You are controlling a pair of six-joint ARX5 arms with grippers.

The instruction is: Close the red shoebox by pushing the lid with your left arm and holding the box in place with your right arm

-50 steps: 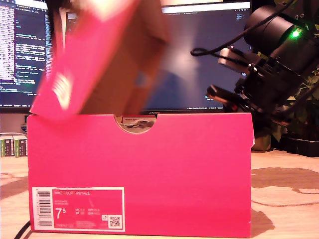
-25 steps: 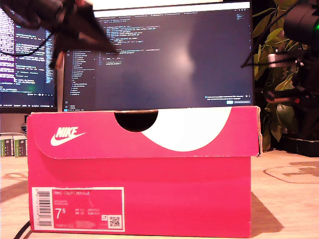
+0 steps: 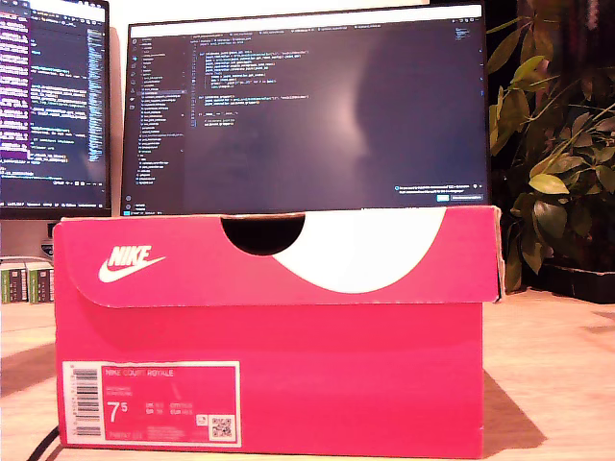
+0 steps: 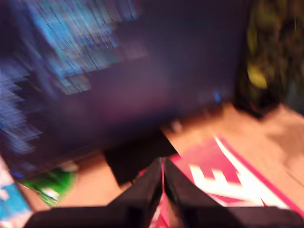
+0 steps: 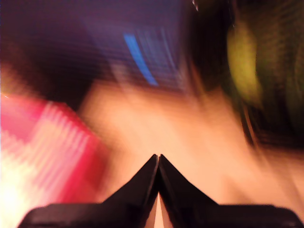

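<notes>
Both arms have left the exterior view, my first gripper (image 4: 162, 190) and second gripper (image 5: 158, 183) pinched empty, while the lid (image 3: 279, 254) sits down on the red shoebox (image 3: 269, 379) mid-tabletop (image 3: 557, 384), though that raised lid corner may spring.

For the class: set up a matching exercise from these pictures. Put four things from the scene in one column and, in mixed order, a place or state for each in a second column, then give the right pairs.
Things
1. red cardboard shoebox lid
2. white size label
3. green leafy plant
4. my first gripper

Places or states
A. at the exterior view's right, behind the table
B. shut, above the lid's top
C. lowered onto the box, closed
D. low on the box front, towards the exterior view's left

Pairs: 1-C, 2-D, 3-A, 4-B
</notes>
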